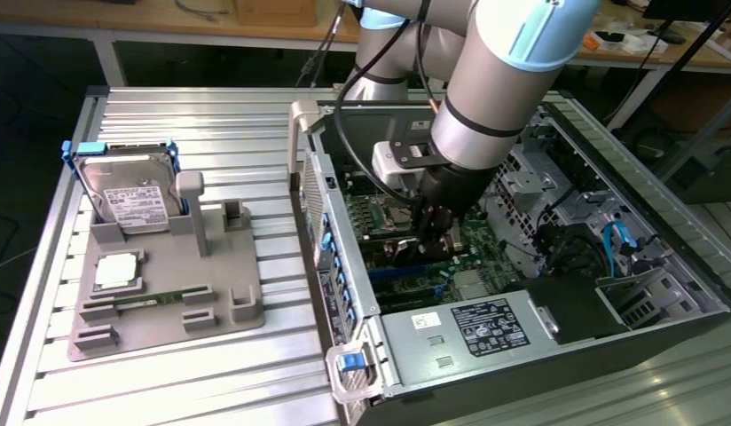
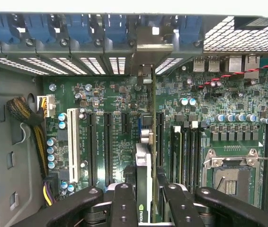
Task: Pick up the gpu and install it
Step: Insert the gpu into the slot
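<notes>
Black end effector [image 2: 143,196], jaws narrowly parted, clamps the thin black silver-bracketed gpu [image 2: 145,151] edge-on over the green motherboard [image 2: 105,94]; keep it upright, parallel to the black expansion slots [image 2: 108,142], pressing evenly.

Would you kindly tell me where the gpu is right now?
In the wrist view, the gpu stands edge-on in the gripper, inside the computer case, over the motherboard's long slots.

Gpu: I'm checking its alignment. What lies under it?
Under the gpu, gripped edge-on by the gripper, is the green motherboard, with long black slots beside it. What lies directly beneath is covered by the card, so seating cannot be judged.
</notes>
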`<state>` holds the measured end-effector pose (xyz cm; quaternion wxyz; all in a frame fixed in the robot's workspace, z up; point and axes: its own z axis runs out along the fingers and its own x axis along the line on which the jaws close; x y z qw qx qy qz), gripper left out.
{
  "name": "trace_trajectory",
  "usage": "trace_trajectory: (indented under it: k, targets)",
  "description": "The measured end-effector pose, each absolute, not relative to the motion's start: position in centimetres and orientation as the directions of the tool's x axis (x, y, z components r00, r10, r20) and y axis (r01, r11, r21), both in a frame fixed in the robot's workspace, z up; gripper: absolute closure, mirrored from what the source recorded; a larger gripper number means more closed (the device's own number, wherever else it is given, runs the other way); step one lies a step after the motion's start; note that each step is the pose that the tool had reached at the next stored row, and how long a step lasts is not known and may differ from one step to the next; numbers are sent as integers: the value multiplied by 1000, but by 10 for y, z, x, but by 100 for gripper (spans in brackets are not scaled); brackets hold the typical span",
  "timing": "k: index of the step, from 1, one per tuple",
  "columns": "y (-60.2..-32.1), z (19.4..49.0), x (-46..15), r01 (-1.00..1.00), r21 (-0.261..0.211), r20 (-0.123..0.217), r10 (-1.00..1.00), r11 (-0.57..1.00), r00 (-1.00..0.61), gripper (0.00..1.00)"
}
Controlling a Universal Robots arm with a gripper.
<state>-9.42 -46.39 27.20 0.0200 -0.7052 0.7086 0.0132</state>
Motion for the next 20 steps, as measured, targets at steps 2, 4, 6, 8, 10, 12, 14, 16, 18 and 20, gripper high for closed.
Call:
trace_trajectory:
  k: [2, 4, 6, 8, 10, 12, 14, 16, 18, 20]
  targets:
    - [-464, 272, -94, -1000, -10, -47, -999, 5, -5, 73]
    - [-464, 272, -94, -1000, -10, -48, -999, 5, -5, 73]
    - [-465, 272, -94, -1000, -10, -49, -999, 5, -5, 73]
    - [-466, 272, -94, -1000, -10, -50, -999, 5, -5, 73]
    - [-468, 272, -95, -1000, -10, -51, -999, 5, -5, 73]
    - [-469, 272, -96, -1000, -10, -53, -999, 5, -4, 73]
    - [-469, 272, -97, -1000, -10, -54, -999, 5, -5, 73]
    - [-469, 272, -97, -1000, -10, -54, -999, 5, -5, 73]
    - [-469, 272, -98, -1000, -10, -54, -999, 5, -5, 73]
    - [-469, 271, -98, -1000, -10, -54, -999, 5, -4, 73]
